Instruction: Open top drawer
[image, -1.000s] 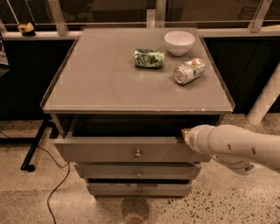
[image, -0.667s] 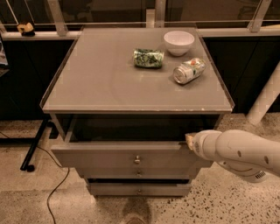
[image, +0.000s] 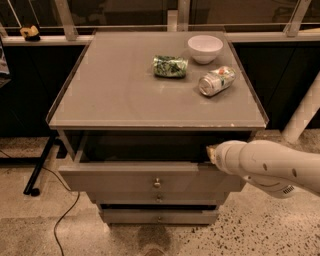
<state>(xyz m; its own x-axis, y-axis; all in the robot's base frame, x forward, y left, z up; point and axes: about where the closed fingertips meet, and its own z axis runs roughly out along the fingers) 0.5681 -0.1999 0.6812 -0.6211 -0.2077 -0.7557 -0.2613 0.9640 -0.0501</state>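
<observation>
Pulled farther out, the top drawer (image: 115, 176) shows only a dark interior; the white arm (image: 272, 162) reaches level from the right, gripper (image: 212, 153) at its rim, grip impossible to tell.

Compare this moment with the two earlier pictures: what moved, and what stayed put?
The top drawer has slid farther out toward the camera than a second ago. Nearly all of that travel came before the middle picture. The gripper stays at the right end of the drawer's upper edge. The white bowl, the crushed can and the green packet on the cabinet top did not move.
</observation>
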